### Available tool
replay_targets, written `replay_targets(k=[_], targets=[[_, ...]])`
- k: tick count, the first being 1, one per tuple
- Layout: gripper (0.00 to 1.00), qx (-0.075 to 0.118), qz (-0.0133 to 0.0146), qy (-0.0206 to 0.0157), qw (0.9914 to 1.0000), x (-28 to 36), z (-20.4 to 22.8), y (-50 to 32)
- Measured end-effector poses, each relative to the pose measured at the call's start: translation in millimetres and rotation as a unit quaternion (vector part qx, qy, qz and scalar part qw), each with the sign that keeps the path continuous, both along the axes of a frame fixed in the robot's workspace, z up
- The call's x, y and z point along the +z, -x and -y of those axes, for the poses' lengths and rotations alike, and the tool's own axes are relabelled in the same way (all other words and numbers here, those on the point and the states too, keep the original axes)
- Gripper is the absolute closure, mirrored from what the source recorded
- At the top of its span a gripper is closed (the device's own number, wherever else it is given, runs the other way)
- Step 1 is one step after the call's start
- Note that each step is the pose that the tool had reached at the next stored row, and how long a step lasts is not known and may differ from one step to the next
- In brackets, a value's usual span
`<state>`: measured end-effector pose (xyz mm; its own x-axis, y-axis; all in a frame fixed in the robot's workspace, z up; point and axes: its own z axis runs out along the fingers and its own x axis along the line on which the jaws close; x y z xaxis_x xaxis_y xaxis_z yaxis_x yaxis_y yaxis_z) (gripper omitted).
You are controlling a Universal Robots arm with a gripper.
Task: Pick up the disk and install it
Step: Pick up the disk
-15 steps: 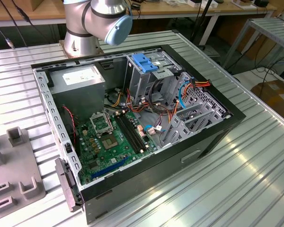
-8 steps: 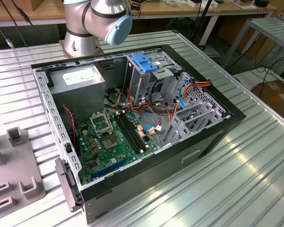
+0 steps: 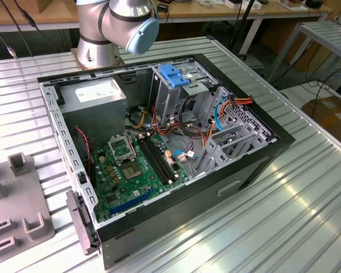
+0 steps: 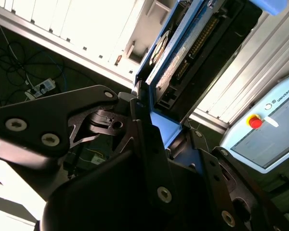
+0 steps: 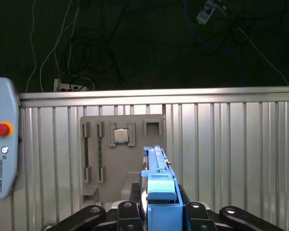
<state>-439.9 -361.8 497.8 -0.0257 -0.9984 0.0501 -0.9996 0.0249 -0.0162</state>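
Between the black metal fingers of the gripper, which are closed firmly on its sides, stands the disk, a flat dark hard drive in a blue plastic carrier, reaching out past the fingertips. Beyond it lies a grey plastic fixture plate on the ribbed aluminium table.

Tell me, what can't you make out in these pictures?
- The disk, first wrist view: edge-on, so its face is hidden; the gripper covers its held end.
- The arm, exterior view: cut off by the top edge.
- Grey tray, exterior view: cut off by the left edge.
- Computer case, exterior view: cables hide the inside of the drive cage.
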Motion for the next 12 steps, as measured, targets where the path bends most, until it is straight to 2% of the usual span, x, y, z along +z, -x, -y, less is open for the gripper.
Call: replay_targets(k=[12], targets=[[0.63, 0.0, 0.0, 0.0, 1.0, 0.0, 0.0, -5.1]])
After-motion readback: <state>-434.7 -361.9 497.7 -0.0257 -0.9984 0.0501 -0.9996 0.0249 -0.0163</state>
